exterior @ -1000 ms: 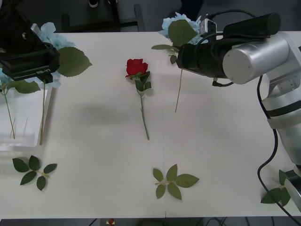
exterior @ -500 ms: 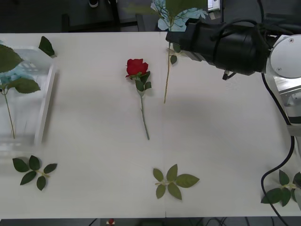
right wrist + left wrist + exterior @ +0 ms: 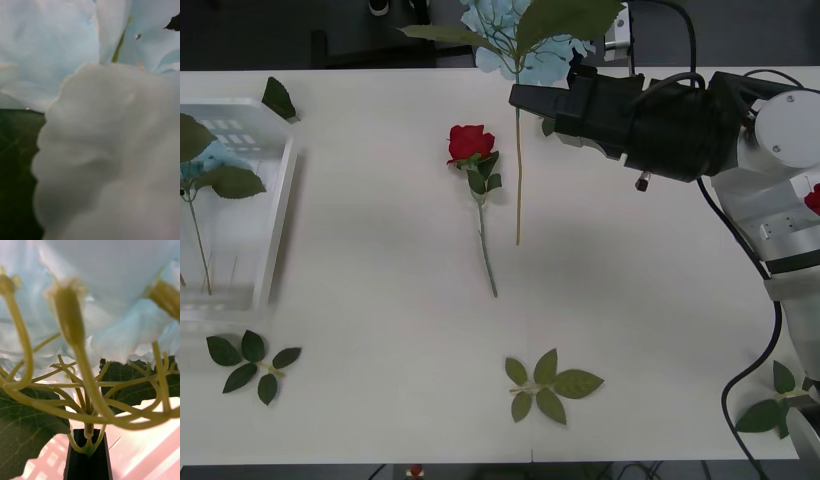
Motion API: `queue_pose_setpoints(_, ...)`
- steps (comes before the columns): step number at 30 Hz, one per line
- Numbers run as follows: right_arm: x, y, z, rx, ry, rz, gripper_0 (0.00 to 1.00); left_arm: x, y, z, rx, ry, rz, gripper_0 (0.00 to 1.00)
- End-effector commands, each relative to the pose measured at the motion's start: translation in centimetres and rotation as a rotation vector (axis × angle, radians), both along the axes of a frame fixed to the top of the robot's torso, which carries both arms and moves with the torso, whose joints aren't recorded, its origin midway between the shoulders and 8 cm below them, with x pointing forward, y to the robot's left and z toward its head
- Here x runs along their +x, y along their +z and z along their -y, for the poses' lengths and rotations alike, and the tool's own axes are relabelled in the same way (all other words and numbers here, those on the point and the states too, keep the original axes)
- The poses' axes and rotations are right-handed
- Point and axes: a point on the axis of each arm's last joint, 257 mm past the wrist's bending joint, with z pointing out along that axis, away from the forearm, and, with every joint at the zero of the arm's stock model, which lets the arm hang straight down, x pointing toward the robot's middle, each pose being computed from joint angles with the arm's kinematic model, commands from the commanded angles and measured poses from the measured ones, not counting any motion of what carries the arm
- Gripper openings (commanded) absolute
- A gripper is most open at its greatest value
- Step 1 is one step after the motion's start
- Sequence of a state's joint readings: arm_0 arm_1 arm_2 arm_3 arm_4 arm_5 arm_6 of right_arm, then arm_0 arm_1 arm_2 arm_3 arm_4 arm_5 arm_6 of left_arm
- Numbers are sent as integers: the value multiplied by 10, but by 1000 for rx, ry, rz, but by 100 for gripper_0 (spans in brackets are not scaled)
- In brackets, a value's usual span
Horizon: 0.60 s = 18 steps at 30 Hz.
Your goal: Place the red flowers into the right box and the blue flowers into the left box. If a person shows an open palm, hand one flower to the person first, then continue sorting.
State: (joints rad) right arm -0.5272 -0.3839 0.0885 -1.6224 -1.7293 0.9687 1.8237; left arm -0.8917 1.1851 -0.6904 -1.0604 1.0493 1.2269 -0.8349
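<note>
My right gripper (image 3: 520, 98) is shut on the stem of a blue flower (image 3: 498, 50) held above the table's far side. Its stem hangs down beside a red flower (image 3: 470, 143) lying at the table's middle. Pale petals (image 3: 112, 150) press close in the right wrist view. My left gripper (image 3: 88, 437) is shut on the stem of another blue flower (image 3: 112, 315) over the left box (image 3: 150, 450). In the front view that blue flower (image 3: 205, 165) lies mostly past the left edge. The right box and the person are out of view.
Loose green leaf sprigs lie at the front left (image 3: 250, 362), front middle (image 3: 548, 385) and front right edge (image 3: 775, 405). A single leaf (image 3: 278, 98) sits by the left box's far corner. Bare table lies between the red flower and the left box.
My right arm has raised the blue flower higher and swung it left, so its stem now hangs near the rose. My left arm has left the front view.
</note>
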Motion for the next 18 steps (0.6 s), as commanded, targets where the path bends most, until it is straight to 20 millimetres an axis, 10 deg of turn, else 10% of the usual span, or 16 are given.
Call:
queue_pose_setpoints(1,-4,8,-13,11,21,50,0,15,-3,-5,35,-16,43,0)
queue_pose_setpoints(9,-1,6,-9,-16,7,71,0,22,-8,-9,46,-18,69,3)
queue_pose_setpoints(10,2,5,-4,-42,-12,92,0,23,-8,-9,49,-18,69,20)
queue_pose_setpoints(11,6,8,2,-64,-33,115,0,23,-8,-10,52,-18,69,65)
queue_pose_setpoints(13,9,15,8,-94,-62,158,0,23,-7,-11,59,-22,71,90)
queue_pose_setpoints(18,18,36,25,-183,-155,286,0,24,-7,-12,61,-22,72,93)
